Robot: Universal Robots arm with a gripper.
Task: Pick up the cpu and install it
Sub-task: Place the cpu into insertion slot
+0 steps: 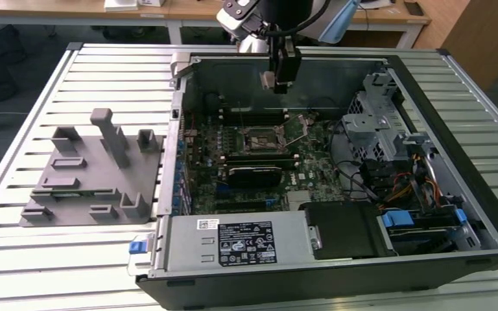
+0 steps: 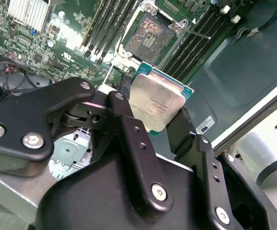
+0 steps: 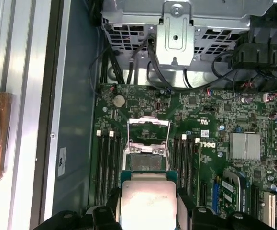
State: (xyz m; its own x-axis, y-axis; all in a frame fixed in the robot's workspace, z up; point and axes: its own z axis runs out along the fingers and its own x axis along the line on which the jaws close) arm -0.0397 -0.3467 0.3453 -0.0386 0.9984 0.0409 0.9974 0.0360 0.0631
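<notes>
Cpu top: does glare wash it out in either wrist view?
In the first wrist view, yes: the cpu top glares nearly white. In the second wrist view it is evenly lit, with a soft grey sheen and faint print showing.

At the top centre of the exterior view the arm (image 1: 336, 23) is rounded, silver-grey and pale blue, with a black cable (image 1: 275, 29) looped in front. Its gripper (image 1: 279, 81) is a narrow black block. In the second wrist view its matte black fingers (image 2: 133, 139) and flat link bars (image 2: 28, 115) carry silver hex screws (image 2: 159, 192).
</notes>
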